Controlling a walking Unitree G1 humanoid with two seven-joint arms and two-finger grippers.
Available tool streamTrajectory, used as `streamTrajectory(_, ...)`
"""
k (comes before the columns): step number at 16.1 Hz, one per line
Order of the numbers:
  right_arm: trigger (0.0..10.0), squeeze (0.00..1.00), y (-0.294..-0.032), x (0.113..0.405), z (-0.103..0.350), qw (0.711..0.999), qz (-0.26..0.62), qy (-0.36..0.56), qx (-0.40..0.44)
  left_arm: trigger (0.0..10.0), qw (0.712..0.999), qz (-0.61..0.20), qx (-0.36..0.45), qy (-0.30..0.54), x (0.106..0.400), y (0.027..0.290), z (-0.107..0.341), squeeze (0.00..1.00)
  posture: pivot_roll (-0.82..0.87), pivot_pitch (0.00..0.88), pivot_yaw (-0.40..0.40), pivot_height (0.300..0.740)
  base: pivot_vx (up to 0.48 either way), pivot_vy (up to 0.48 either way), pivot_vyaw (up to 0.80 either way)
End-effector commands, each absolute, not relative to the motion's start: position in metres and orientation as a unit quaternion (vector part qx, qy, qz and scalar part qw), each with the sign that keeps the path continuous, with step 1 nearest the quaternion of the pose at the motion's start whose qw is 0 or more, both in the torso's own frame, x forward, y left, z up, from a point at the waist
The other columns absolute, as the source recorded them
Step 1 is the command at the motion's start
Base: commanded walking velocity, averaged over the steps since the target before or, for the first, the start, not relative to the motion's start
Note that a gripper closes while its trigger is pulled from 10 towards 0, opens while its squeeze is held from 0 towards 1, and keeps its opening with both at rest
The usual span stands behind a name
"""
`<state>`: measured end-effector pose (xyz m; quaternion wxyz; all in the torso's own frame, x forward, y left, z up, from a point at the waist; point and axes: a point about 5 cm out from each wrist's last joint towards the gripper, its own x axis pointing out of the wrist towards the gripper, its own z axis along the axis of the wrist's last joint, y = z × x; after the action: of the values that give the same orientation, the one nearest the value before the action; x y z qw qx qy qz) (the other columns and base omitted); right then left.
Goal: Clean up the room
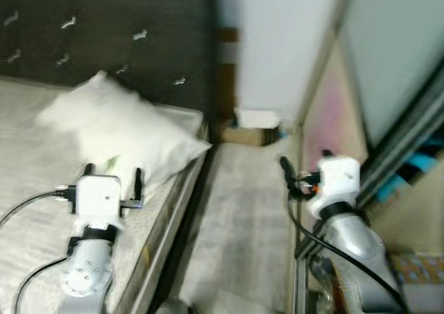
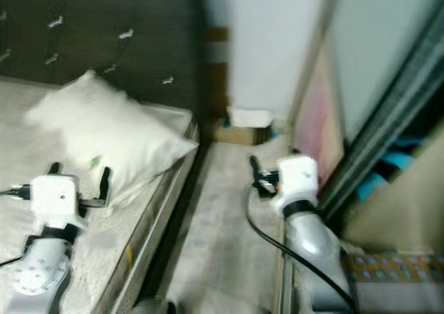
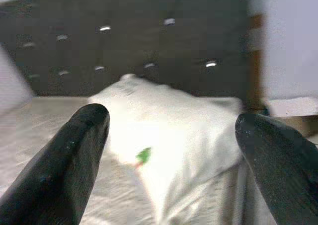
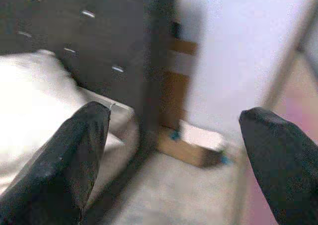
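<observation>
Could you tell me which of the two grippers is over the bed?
The left gripper, hanging above the bed near the white pillow; the right gripper is over the floor.

No readable text, labels or numbers; frames blurred.

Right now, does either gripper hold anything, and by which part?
Nothing is held. The left gripper is open above the bed, facing the white pillow. The right gripper is open over the floor beside the bed.
</observation>
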<state>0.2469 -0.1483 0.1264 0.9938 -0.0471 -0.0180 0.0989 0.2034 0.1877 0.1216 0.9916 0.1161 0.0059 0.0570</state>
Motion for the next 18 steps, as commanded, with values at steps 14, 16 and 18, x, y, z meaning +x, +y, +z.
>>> streamTrajectory(14, 10.0, 0.00, -0.148, 0.246, 0.118, 0.995, 0.090, -0.010, -0.037, 10.0, 0.996, 0.050, 0.075, 0.019, 0.208, 0.184, 0.116, 0.00, 0.01, 0.037, -0.028, 0.740, 0.000, 0.000, 0.80)
streamTrajectory(16, 10.0, 0.00, -0.148, 0.246, 0.116, 0.995, 0.090, -0.007, -0.036, 10.0, 0.996, 0.049, 0.074, 0.019, 0.208, 0.183, 0.116, 0.00, 0.01, 0.038, -0.031, 0.740, 0.000, 0.000, 0.80)
streamTrajectory(18, 10.0, 0.00, -0.147, 0.246, 0.114, 0.995, 0.090, -0.003, -0.034, 10.0, 0.996, 0.050, 0.074, 0.021, 0.209, 0.183, 0.115, 0.00, 0.01, 0.039, -0.032, 0.740, 0.000, 0.000, 0.80)
